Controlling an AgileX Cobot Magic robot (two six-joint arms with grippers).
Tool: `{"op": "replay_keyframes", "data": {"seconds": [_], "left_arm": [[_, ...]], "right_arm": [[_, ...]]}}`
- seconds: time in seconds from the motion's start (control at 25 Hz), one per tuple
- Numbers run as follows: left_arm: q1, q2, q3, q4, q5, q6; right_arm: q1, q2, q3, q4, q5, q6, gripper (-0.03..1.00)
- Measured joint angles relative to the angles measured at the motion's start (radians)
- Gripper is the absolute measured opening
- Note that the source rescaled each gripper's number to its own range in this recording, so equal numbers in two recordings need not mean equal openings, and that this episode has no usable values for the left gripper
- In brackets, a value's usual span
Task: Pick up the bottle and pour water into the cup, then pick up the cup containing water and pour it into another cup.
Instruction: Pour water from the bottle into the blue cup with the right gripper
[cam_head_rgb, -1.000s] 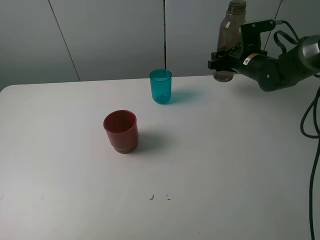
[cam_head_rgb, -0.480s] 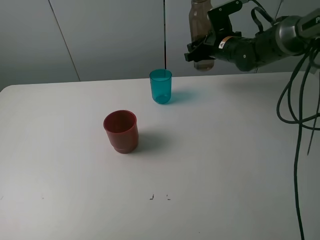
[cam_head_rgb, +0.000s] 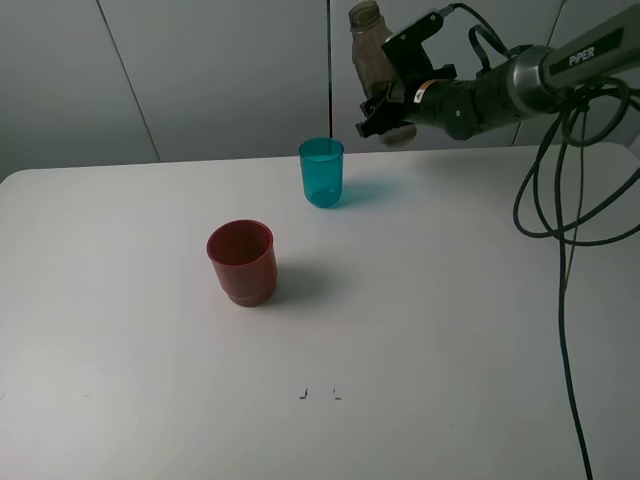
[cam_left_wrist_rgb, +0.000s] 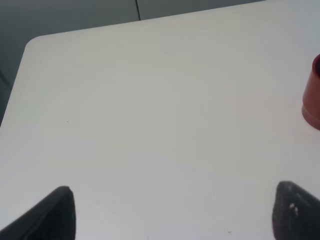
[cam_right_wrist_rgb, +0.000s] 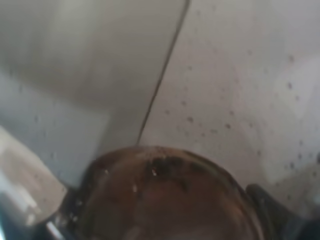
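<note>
Handling the bottle (cam_head_rgb: 372, 45) at the pour position

The left gripper (cam_left_wrist_rgb: 175, 214) was positioned low over the table (cam_head_rgb: 450, 330) on the left side, with its jaws spread apart and nothing between them. The red cup (cam_head_rgb: 241, 262) was stood upright on the table, well apart from either gripper. The teal cup (cam_head_rgb: 321, 172) was stood upright further back and to the right, near the table's far edge. The bottle was held in the air above and to the right of the teal cup, with its capless neck leaned leftward toward that cup. No water was seen leaving it. The right gripper (cam_head_rgb: 385, 108) was clamped on the bottle's lower body, and the base was visible just below the jaws.

The bottle was judged to be thin-walled plastic: light, smooth and liable to yield under a hard squeeze. Droplets were seen on its wall in the right wrist view. The water level could not be read, so the weight was left uncertain. With so low a hold, a wide swing of the long upper body was expected under any wrist roll, and a firm but moderate clamp was judged suitable. The cups were judged light and easily tipped, and a hold around mid-wall was recommended.
</note>
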Motion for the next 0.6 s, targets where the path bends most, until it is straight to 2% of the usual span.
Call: {"op": "replay_keyframes", "data": {"seconds": [0.6], "left_arm": [[0.000,0.000,0.000,0.000,0.000,0.000]], "right_arm": [[0.002,0.041,-0.056,-0.011,-0.022,-0.476,0.01]]}}
